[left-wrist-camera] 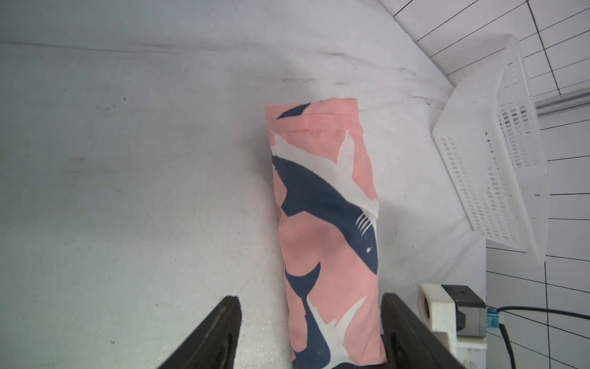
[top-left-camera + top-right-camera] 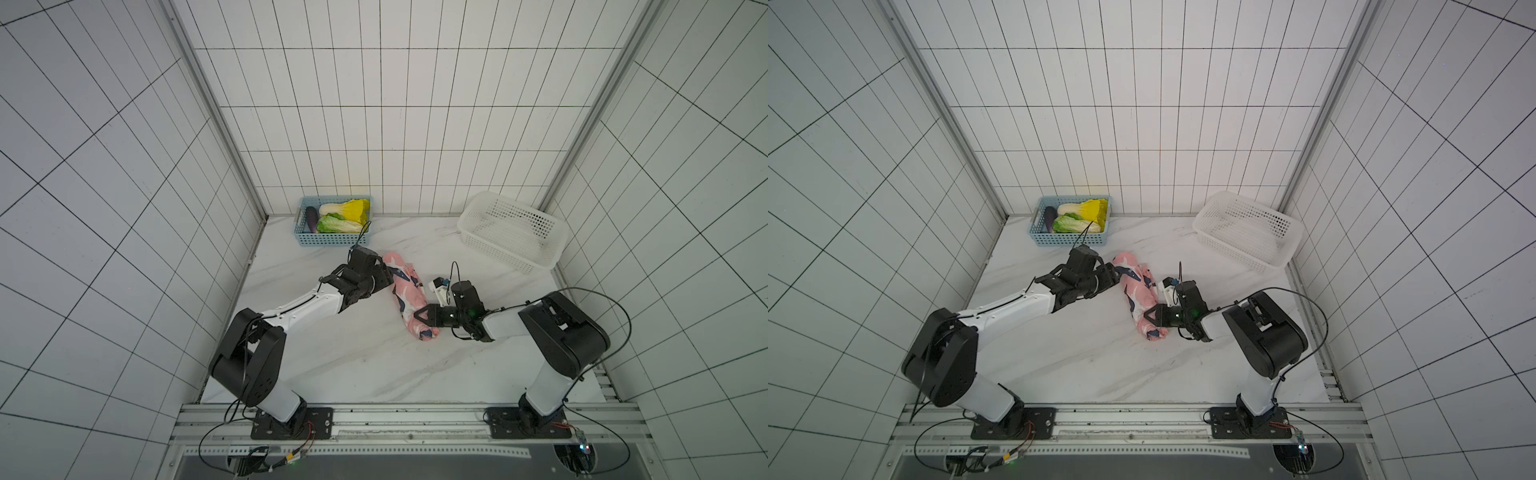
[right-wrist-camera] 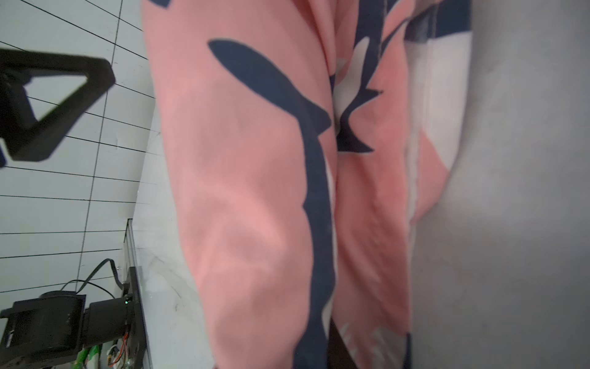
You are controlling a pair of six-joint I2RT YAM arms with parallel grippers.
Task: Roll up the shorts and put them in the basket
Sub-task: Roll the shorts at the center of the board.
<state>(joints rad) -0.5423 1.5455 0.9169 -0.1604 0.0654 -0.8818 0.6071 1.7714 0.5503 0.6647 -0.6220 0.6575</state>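
**Desk:** What have you got, starting from the left?

**Operator:** In the far left corner is the blue basket (image 2: 332, 242), holding greens and an eggplant, well apart from the work. Next comes my left gripper (image 2: 387, 275), against the far half of the shorts (image 2: 409, 297). They lie rolled into a tube in the middle of the table (image 2: 332, 353), slanting from far left to near right between my two arms.

**Desk:** Is the left one gripping?

**Operator:** I cannot tell from above, because the black wrist masks the jaws. My left wrist view settles it. The fingers (image 1: 220, 329) stand apart with the roll (image 1: 325, 223) between them. Bare table shows beside one finger, and the other sits just beside the fabric. Only that view shows a whole navy shark and the hemmed end of the roll.

**Desk:** And the right?

**Operator:** In both top views my right gripper (image 2: 1152, 313) is on the roll's near end, with one black finger over the top of the fabric. My right wrist view is filled with blurred pink cloth (image 3: 255, 191), creased down the middle. The jaws barely show there. I read them as clamped on the shorts.

**Desk:** Anything further right?

**Operator:** The white basket (image 2: 511, 249) is in the far right corner, apart from the roll. The left wrist view shows its perforated side (image 1: 479, 179).
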